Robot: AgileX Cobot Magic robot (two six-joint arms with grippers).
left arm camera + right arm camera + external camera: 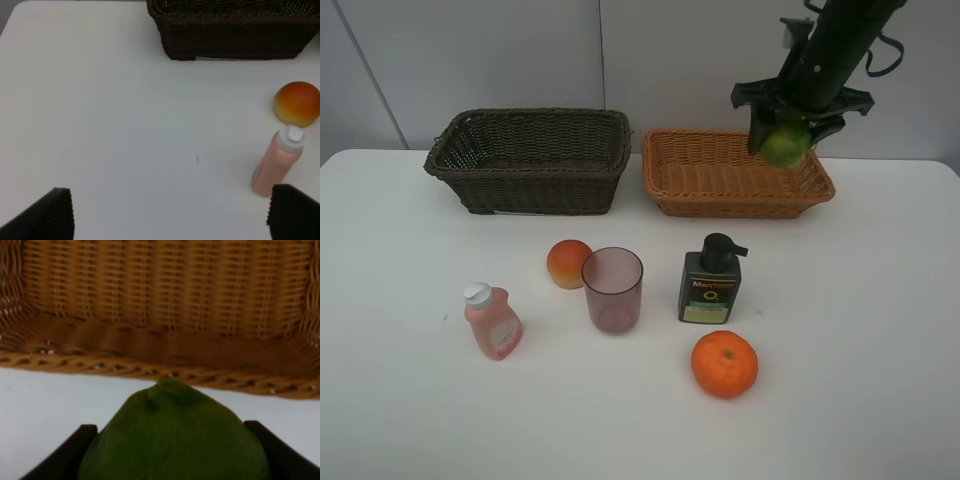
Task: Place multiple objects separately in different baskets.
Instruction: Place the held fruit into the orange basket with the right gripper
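While your right gripper (788, 135) is clamped on the green lime (785, 144), it hangs high at the right end of the light tan basket (665, 185), whose long side runs left to right. A strip of table (50, 390) shows between fruit and rim, so the basket floor likely lies a little ahead (not straight below). The lime is round, dull green, with a small nub. Your left gripper (170, 215), jaws wide apart and empty, hovers near the pink bottle (275, 162).
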